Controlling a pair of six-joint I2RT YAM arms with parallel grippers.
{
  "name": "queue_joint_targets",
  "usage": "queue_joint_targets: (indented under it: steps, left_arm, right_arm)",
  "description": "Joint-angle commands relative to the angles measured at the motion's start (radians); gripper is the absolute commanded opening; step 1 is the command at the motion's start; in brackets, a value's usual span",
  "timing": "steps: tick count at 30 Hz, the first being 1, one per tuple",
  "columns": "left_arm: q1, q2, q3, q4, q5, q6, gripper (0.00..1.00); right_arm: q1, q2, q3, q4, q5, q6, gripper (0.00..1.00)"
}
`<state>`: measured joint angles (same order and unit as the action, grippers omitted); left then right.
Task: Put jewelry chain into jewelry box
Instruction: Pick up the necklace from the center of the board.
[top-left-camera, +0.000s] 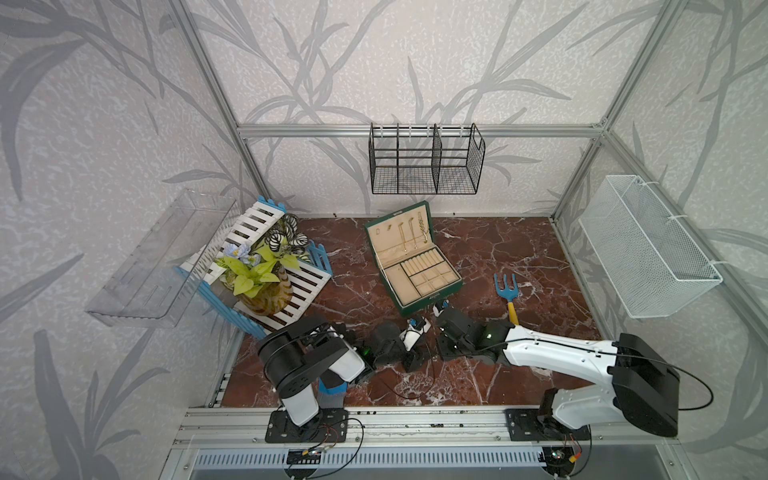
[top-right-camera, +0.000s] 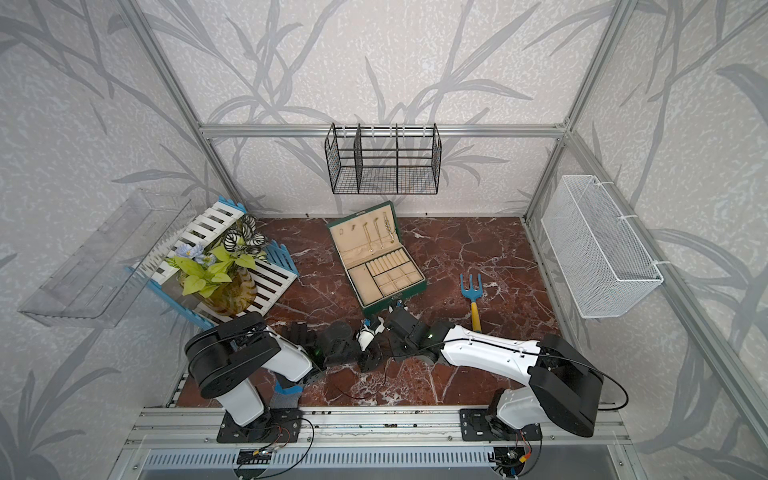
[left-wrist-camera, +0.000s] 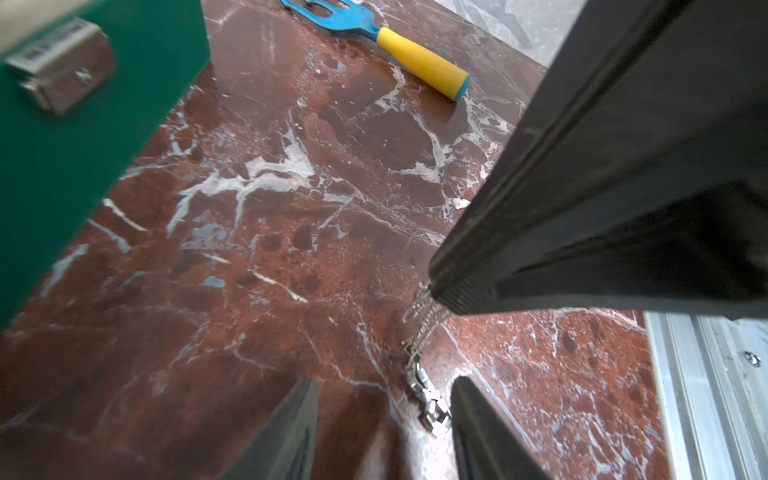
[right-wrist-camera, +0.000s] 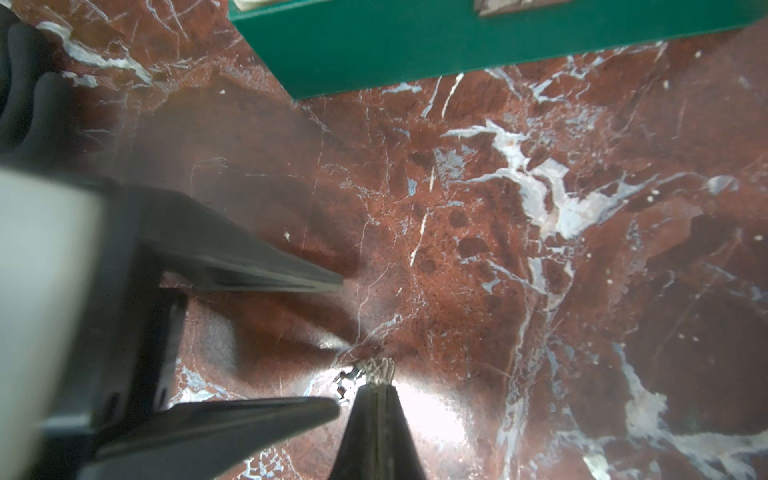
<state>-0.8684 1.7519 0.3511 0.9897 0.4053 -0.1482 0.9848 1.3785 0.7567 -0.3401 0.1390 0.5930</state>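
Near jewelry box (right-wrist-camera: 415, 45), right jaws clamp chain (left-wrist-camera: 428, 390); left jaws apart, perhaps touching it.

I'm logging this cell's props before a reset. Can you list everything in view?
jewelry box: one, dark green with beige lining, open, mid-table
gold chains: several, gold, hanging inside the box lid
silver chain: one, silver, hanging from the right claw, in front of the box
garden fork: one, blue head and yellow handle, lying right of the box
vase of plants: one, amber glass with green leaves, on the slatted stand
slatted stand: one, white and blue, table's left side
wire basket: one, black, back wall
mesh basket: one, white, right wall
clear shelf: one, transparent, left wall
table: one, red-brown marble
left claw: one, black, open around the chain's lower end
right claw: one, black, shut on the silver chain
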Motion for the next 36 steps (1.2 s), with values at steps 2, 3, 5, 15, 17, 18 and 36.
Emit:
queue_joint_targets:
  steps: [2,3,5,15,17,18,36]
  left_arm:
    - [0.005,0.044,0.037,0.069,0.051,0.015,0.51]
    - [0.005,0.053,0.042,0.072,0.058,0.013,0.51]
    - [0.005,0.075,0.052,0.08,0.07,0.009,0.49]
    - [0.005,0.148,0.094,0.091,0.137,0.009,0.37]
    - [0.005,0.151,0.095,0.091,0.138,0.009,0.34]
    - [0.005,0.152,0.098,0.087,0.141,0.011,0.33]
    - [0.005,0.205,0.124,0.069,0.16,0.016,0.13]
  right_arm:
    - [0.002,-0.021,-0.015,0.006,0.019,0.003,0.0]
    - [0.002,-0.022,-0.017,0.007,0.019,0.005,0.0]
    - [0.002,-0.026,-0.02,0.011,0.022,0.012,0.0]
    - [0.0,-0.048,-0.02,0.008,0.041,0.018,0.0]
    - [0.001,-0.051,-0.02,0.005,0.047,0.018,0.0]
    - [0.0,-0.054,-0.02,0.003,0.049,0.019,0.0]
    - [-0.007,-0.085,-0.017,-0.01,0.068,0.028,0.0]
